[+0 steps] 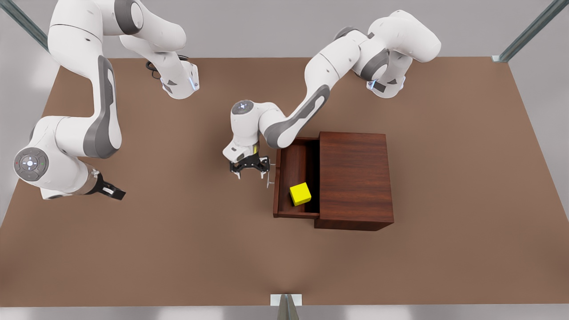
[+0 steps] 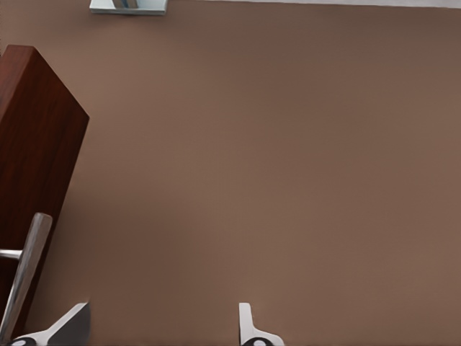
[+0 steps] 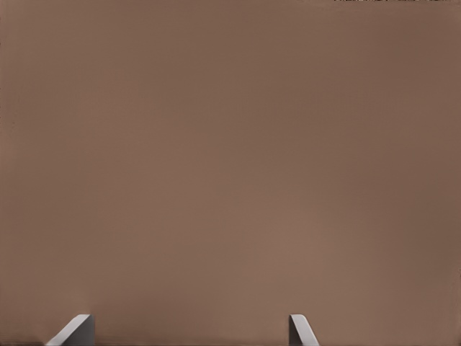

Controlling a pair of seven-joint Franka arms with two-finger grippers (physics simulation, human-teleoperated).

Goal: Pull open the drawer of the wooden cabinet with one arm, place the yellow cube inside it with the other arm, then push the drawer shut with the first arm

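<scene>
The wooden cabinet (image 1: pixel 355 178) stands right of the table's middle in the front view. Its drawer (image 1: pixel 291 162) is pulled out toward the front view's left. The yellow cube (image 1: pixel 300 194) lies inside the drawer, near its front corner. My left gripper (image 1: pixel 250 171) hovers open just outside the silver handle (image 1: pixel 270 175), holding nothing. In the left wrist view the handle (image 2: pixel 25 277) and drawer front (image 2: pixel 36 144) sit beside the left gripper (image 2: pixel 160 328), outside its fingers. My right gripper (image 1: pixel 113 192) waits open over bare table at the front view's left, its fingertips (image 3: pixel 75 330) spread wide.
The brown table (image 1: pixel 178 249) stretches wide around the cabinet. Metal frame posts (image 1: pixel 529 31) stand at the back corners, and a small bracket (image 1: pixel 286 300) sits at the near edge. Both arm bases stand at the far edge.
</scene>
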